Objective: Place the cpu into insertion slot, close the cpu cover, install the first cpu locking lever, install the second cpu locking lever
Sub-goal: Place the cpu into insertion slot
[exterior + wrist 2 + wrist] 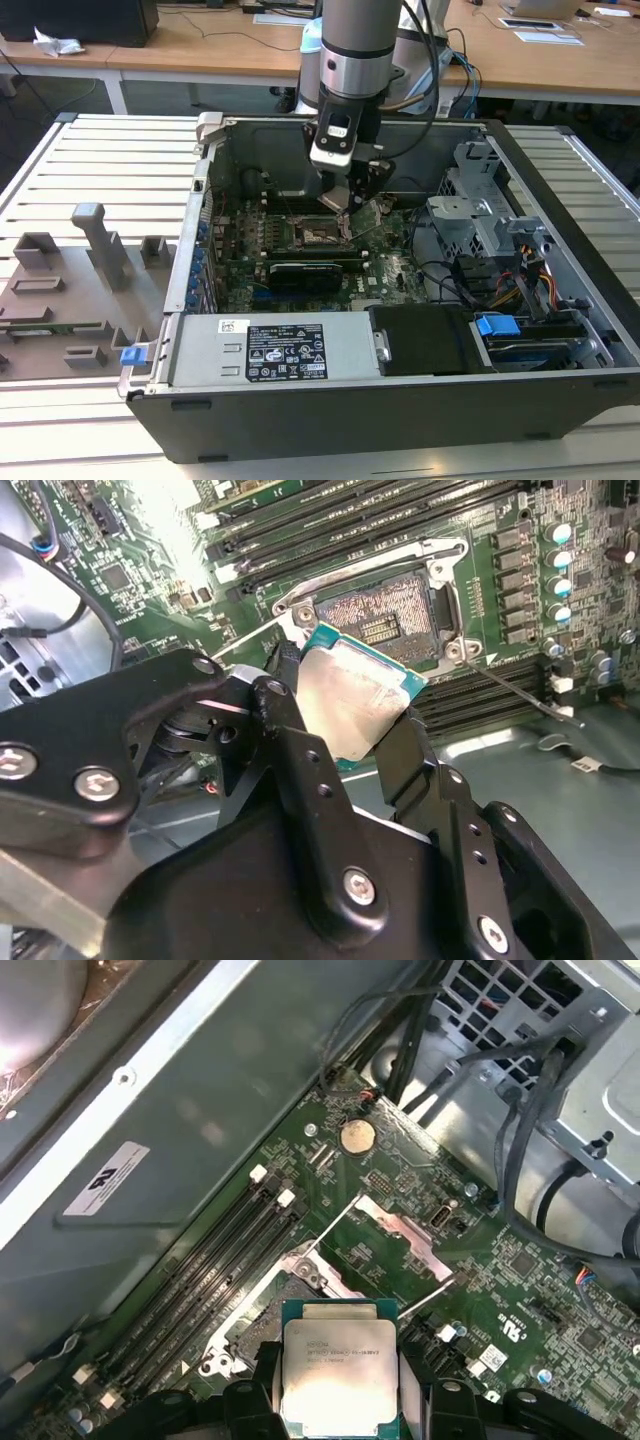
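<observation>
Grips the cpu (pixel 355 695) by two of its sides, shiny grey top up (a thin green rim shows around it), with the gripper (pixel 345 712) squeezed in snug on it. Holds it tilted just over the insertion slot (pixel 385 610), not yet set in. Leaves the slot's brownish pin field bare in the second wrist view. Keeps the cpu cover (pixel 405 1235) flipped open at one edge of the slot, with thin wire locking levers (pixel 335 1222) sticking out beside the slot. Sits next to long black memory slots (pixel 350 530) along one side of the slot, on the green motherboard (pixel 140 570), inside the open computer case (pixel 400 415).
</observation>
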`<state>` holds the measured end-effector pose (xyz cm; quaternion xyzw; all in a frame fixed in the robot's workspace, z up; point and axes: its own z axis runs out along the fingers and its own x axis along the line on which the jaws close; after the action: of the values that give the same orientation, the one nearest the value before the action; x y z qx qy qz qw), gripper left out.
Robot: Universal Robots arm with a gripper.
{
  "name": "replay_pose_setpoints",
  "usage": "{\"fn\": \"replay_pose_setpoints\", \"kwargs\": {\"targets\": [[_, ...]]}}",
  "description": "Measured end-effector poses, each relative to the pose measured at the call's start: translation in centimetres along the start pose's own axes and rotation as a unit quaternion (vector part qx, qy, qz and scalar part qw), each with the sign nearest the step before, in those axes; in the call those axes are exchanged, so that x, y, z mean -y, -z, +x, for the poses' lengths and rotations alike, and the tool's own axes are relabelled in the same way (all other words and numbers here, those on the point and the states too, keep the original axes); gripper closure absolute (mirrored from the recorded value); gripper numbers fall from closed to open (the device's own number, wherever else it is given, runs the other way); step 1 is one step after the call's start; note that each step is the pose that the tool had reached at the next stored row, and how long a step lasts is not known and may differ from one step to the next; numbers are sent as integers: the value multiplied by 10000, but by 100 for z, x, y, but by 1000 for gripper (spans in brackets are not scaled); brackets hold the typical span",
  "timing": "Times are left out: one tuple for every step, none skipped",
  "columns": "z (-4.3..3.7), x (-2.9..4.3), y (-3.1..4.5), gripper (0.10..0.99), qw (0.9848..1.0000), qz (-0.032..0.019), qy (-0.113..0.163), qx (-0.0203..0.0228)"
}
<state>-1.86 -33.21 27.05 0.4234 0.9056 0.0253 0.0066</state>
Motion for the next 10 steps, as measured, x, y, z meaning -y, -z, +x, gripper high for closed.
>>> {"fn": "replay_pose_setpoints", "kwargs": {"targets": [[0,0,0,541,10000,0,-58,4],[0,0,0,541,10000,0,-96,6],[0,0,0,541,9998,-1,-180,10],[0,0,0,541,9998,-1,-215,12],[0,0,-1,541,9997,-2,-257,14],[0,0,-1,541,9996,-2,-299,16],[0,0,-1,541,9994,-2,-337,18],[0,0,-1,541,9993,-3,-379,21],[0,0,-1,541,9991,-3,-416,22],[0,0,-1,541,9988,-4,-480,26]]}}
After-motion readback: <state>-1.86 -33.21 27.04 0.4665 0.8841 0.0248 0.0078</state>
